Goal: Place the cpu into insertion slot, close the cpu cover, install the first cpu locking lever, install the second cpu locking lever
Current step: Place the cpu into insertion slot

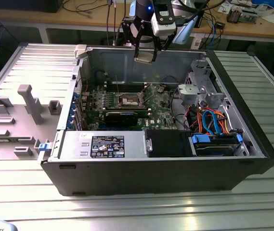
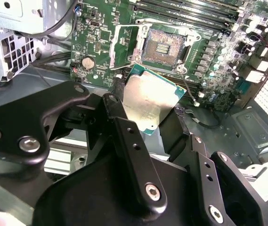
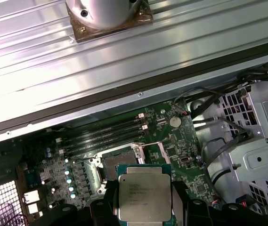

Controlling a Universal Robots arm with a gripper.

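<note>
The black hand (image 2: 145, 113) clamps the small silver-tan square cpu (image 2: 149, 96) above the dark-centred, silver-rimmed insertion slot (image 2: 164, 47) — step 1, unseated — seating calls for squaring it.

There is one computer case (image 1: 151, 178), and inside it one green motherboard (image 1: 161, 108) and one power supply (image 1: 103, 145). The board carries one insertion slot (image 2: 164, 47), one cpu cover (image 2: 116, 44), one round coin cell (image 2: 87, 61) and one long black card (image 1: 122, 117). In the first wrist view, four slim memory slots (image 3: 103, 139) lie in a row beside the socket. One cpu (image 3: 144, 195) shows in both wrist views. There is one gripper (image 2: 148, 113), and it has two black fingers (image 2: 114, 106). One grey fixture tray (image 1: 45, 130) lies outside the case, at the exterior view's left.
</note>
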